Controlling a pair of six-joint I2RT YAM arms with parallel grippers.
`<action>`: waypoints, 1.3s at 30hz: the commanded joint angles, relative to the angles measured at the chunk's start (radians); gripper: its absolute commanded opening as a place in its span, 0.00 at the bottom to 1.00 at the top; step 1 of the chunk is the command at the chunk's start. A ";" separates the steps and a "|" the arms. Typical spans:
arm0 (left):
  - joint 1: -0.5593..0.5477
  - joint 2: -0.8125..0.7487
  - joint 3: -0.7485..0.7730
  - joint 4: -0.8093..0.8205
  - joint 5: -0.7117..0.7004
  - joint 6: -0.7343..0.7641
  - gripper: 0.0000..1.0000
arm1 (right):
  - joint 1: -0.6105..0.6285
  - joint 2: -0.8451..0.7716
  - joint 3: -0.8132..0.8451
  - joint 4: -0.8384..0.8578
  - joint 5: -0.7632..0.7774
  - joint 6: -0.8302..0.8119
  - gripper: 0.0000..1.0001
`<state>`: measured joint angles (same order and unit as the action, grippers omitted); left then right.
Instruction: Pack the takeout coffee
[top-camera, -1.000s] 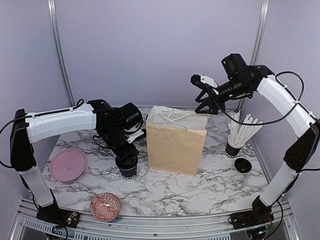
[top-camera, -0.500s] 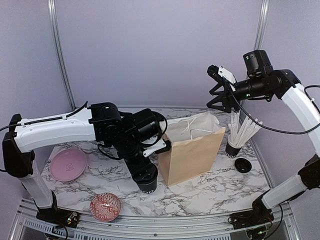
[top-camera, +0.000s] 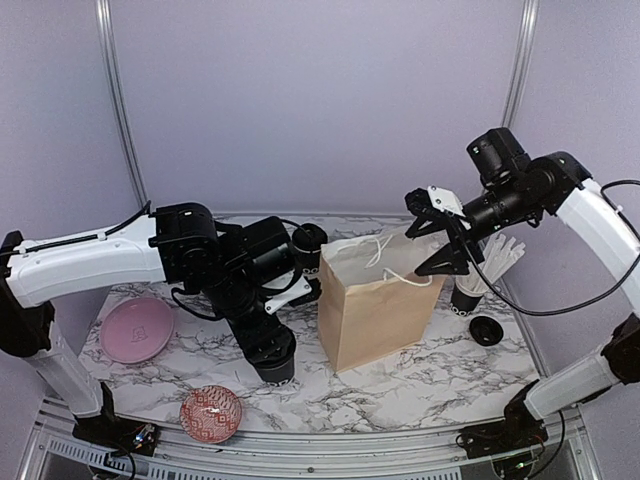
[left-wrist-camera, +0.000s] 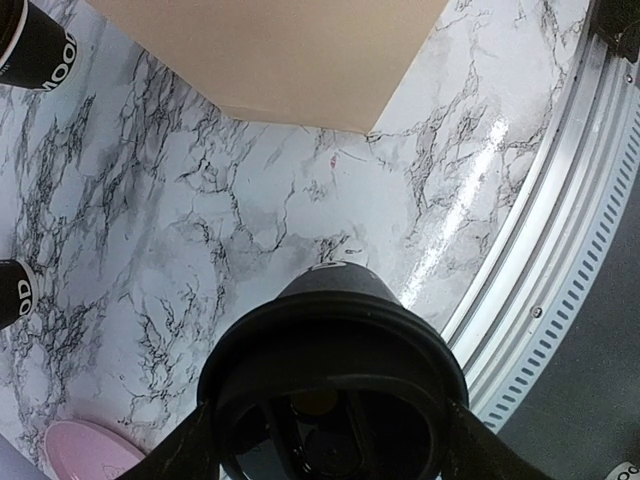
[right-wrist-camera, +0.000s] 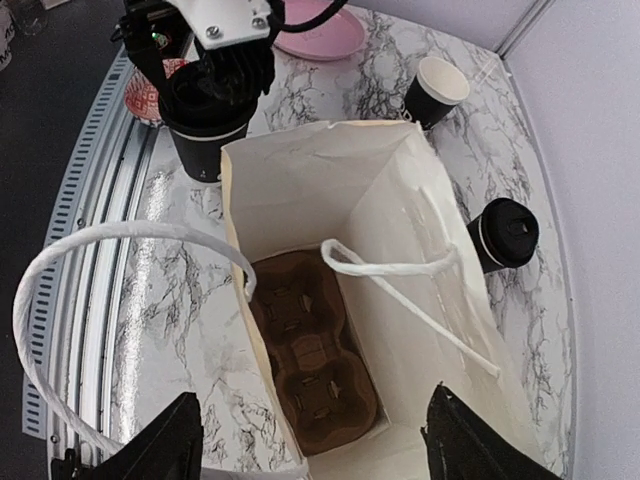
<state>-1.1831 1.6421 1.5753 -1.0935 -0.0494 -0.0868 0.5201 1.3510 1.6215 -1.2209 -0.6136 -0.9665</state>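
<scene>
My left gripper (top-camera: 266, 345) is shut on a black takeout coffee cup with a black lid (top-camera: 275, 368), which it holds above the marble table just left of the brown paper bag (top-camera: 375, 305). The left wrist view looks down on the lid (left-wrist-camera: 330, 390). My right gripper (top-camera: 440, 240) is open above the bag's mouth. Its view shows the bag's white inside (right-wrist-camera: 400, 240) with a brown cup carrier (right-wrist-camera: 310, 360) on the bottom. A second lidded cup (right-wrist-camera: 505, 235) and an open, white-lined cup (right-wrist-camera: 437, 88) stand behind the bag.
A black cup of white straws (top-camera: 470, 285) and a small black lid (top-camera: 486, 330) sit right of the bag. A pink plate (top-camera: 135, 328) and a red patterned bowl (top-camera: 211, 412) lie at the left front. The bag's white cord handles (right-wrist-camera: 400, 275) hang loose. A metal rail (left-wrist-camera: 540, 290) edges the table.
My left gripper carried the lidded cup from the bag's left side toward the table's front. The bag shifted right and turned. My right gripper swung out right, then moved over the bag's mouth.
</scene>
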 joint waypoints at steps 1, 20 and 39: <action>-0.039 -0.027 0.047 -0.080 0.018 0.008 0.60 | 0.089 0.012 -0.076 -0.004 0.114 -0.038 0.74; -0.147 0.040 0.221 -0.137 0.004 0.014 0.60 | 0.112 0.191 0.011 0.219 0.023 0.073 0.06; -0.180 0.467 0.541 -0.100 -0.011 0.203 0.61 | 0.113 0.268 0.189 0.204 0.047 0.169 0.45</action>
<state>-1.3609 2.0659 2.0548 -1.1988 -0.0635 0.0616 0.6250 1.6840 1.7958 -0.9932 -0.5747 -0.8082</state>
